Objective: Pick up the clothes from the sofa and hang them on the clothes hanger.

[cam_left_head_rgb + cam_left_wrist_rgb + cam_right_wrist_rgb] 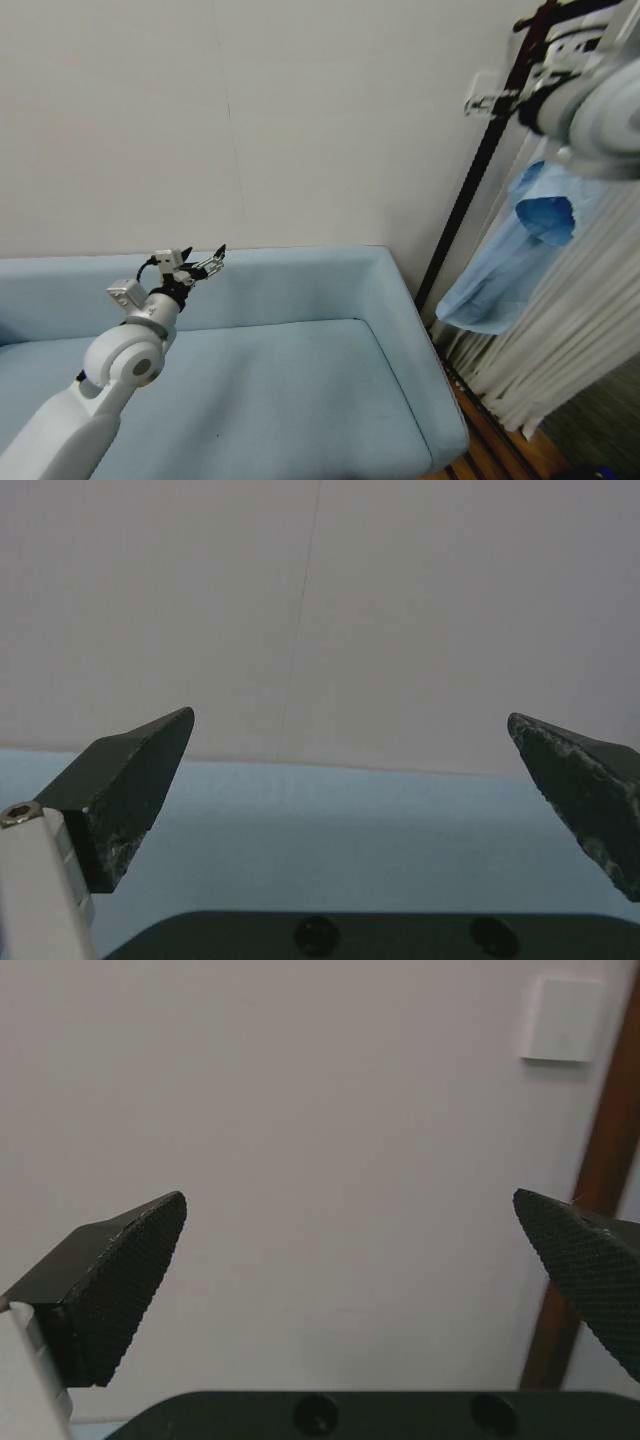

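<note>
A light blue shirt (505, 265) hangs from the dark brown clothes stand (466, 198) to the right of the pale blue sofa (300, 400). My right gripper (488, 101) is raised beside the top of the stand; in its wrist view it (350, 1198) is open and holds nothing, facing the wall with the stand's pole (598, 1180) at one side. My left gripper (212, 260) hovers over the sofa's backrest. It (350, 720) is open too, with nothing between its fingers, and points at the backrest (350, 820) and the wall.
White curtains (580, 320) hang behind the shirt at the right. A white wall plate (562, 1018) sits near the pole. Wooden floor (500, 445) shows past the sofa's right end. The sofa seat bears no loose clothes.
</note>
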`<state>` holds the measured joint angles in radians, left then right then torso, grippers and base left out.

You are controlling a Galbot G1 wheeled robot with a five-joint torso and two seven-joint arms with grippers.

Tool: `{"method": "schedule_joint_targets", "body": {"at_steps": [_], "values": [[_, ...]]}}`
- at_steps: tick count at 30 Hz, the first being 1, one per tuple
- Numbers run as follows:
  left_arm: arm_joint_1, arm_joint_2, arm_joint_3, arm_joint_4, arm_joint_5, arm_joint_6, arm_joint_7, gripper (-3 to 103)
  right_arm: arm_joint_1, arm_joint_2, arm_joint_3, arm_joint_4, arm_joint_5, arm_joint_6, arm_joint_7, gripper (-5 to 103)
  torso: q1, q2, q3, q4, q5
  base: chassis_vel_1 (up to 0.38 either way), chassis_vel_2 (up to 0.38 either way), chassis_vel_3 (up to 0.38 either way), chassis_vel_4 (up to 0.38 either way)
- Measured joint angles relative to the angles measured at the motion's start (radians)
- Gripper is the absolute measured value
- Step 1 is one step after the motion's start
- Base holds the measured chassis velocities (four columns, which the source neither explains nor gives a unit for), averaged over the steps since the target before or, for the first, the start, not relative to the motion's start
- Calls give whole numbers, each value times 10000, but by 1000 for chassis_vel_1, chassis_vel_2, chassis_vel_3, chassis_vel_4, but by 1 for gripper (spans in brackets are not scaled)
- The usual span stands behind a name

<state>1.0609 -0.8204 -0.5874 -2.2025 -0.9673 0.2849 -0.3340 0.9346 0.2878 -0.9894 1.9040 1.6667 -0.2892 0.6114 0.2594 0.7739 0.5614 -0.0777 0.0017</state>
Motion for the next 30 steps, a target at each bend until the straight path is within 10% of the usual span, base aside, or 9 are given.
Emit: {"method": "schedule_joint_targets", "body": {"at_steps": [7,11,18,30], "values": [[118,-109,504,186,467,-134,140,100,-1776,186,546,-377,-1499,668,-1005,100,-1,1,-2,-11,-1,0,0,0,0],[36,-67,687,406,643,-200,205,100,-2837,2240,706,-2105,-2418,1246,-1109,100,2,-1,2,6,-4,0,0,0,0],[545,-301,986,786,1391,-547,400,100,-5757,3792,1614,-3256,-3745,2600,-1894,100,3,-3,3,0,-8,0,0,0,0],[2865,-1636,778,978,3462,-1731,1284,100,-13077,3714,5552,-2053,-7144,3824,-2390,100,-1,-2,-4,-1,-5,0,0,0,0]]}}
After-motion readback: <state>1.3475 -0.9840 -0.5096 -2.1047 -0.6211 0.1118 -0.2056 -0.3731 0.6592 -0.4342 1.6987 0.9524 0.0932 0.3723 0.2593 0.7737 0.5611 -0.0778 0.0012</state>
